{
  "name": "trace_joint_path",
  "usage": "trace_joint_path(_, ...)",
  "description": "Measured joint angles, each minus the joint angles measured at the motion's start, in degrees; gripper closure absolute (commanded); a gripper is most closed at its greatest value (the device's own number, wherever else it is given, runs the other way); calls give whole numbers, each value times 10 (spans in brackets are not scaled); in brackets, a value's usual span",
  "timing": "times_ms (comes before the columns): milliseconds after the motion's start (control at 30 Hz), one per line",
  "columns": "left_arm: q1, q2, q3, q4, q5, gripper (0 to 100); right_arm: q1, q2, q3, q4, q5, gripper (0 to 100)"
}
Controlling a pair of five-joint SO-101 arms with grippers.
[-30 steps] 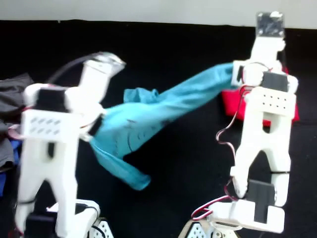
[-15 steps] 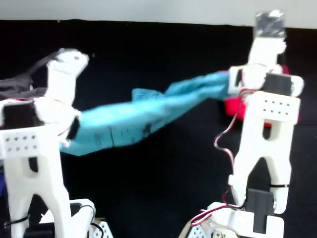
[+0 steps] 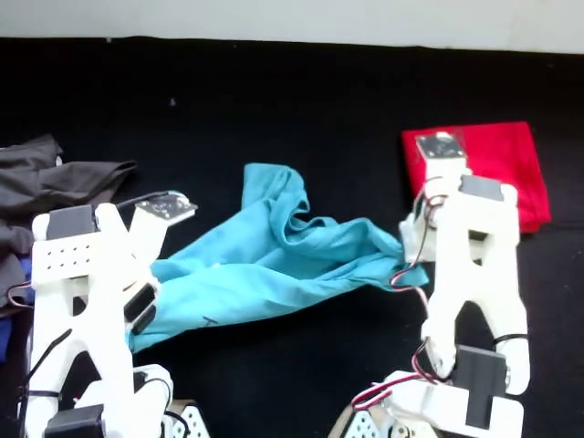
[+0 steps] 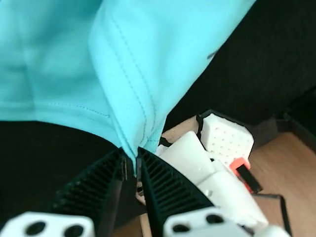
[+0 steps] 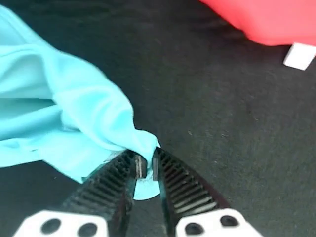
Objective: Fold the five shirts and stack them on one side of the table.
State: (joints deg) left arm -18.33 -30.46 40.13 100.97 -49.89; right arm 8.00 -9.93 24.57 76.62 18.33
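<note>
Two white robot arms hold a turquoise shirt [image 3: 274, 265] between them on a black worktop [image 3: 274, 91]. The left pincer [image 4: 132, 159] is clamped on a stitched hem of the shirt, its ribbed black jaws pressed together with the cloth pinched between them. In the high view that end of the shirt sits beside the left arm, towards the near edge of the worktop. The right pincer [image 5: 147, 160] is likewise closed on a bunched corner of the same shirt, low over the dark surface. The shirt lies slack and crumpled across the middle of the worktop, rumpled into soft folds, with one part stretching away towards the far side. Behind the right arm, a red shirt [image 3: 511, 160] lies folded flat on the right side of the worktop, and a small white tag [image 5: 300, 55] shows at its edge in the right wrist view. At the left edge, a heap of dark shirts [image 3: 64, 173] lies unfolded, with a sliver of blue cloth [image 3: 5, 338] nearer the left arm. The left wrist view also takes in a white arm base [image 4: 212, 163] standing on a wooden surface [image 4: 291, 163].
</note>
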Motion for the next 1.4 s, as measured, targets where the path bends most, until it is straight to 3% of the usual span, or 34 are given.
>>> trace_joint_path(233, 0, 0, -118, 0, -25, 859, 42, 0, 6, 0, 0, 992)
trace_joint_path(400, 27, 10, -240, -3, 79, 859, 50, 0, 6, 0, 0, 992)
trace_joint_path(633, 186, 135, -176, -96, 226, 860, 52, 0, 6, 0, 0, 992)
trace_joint_path(933, 249, 316, -134, -174, 237, 860, 52, 0, 6, 0, 0, 992)
trace_joint_path(1067, 302, 343, -130, -171, 237, 860, 52, 0, 6, 0, 0, 992)
trace_joint_path(1267, 416, 330, -130, -96, 237, 860, 52, 0, 6, 0, 0, 992)
trace_joint_path(1400, 438, 277, -130, -58, 237, 860, 52, 0, 6, 0, 0, 992)
